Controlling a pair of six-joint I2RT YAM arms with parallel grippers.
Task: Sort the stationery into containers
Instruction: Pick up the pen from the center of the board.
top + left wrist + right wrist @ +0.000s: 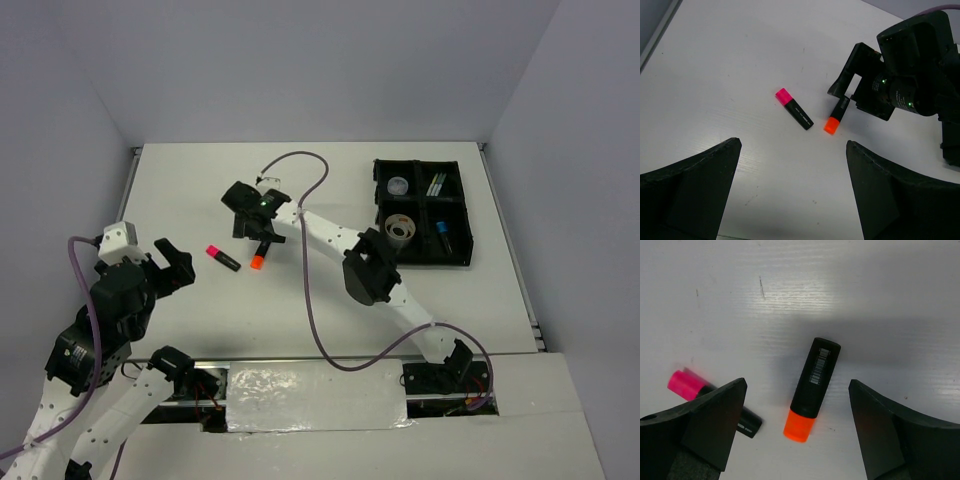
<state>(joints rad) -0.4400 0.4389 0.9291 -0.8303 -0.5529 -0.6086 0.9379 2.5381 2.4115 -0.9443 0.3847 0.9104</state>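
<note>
The orange-ended marker (pixel 811 389) lies on the white table between the open fingers of my right gripper (pixel 797 405), which hovers over it; it also shows in the top view (pixel 259 255) and the left wrist view (pixel 836 116). The pink-ended marker (pixel 223 257) lies just left of it, also in the left wrist view (pixel 794 108) and the right wrist view (pixel 690 386). My left gripper (pixel 794 165) is open and empty, well short of both markers. The black four-compartment tray (pixel 470 215) at the far right holds the clear pot (pixel 398 186), pale sticks (pixel 437 184), tape ring (pixel 400 229) and blue-ended marker (pixel 443 234).
The right arm (pixel 375 270) stretches diagonally across the table's middle with a purple cable (pixel 310 300) looping beside it. The left arm (pixel 110 310) sits at the near left. White walls enclose the table on three sides.
</note>
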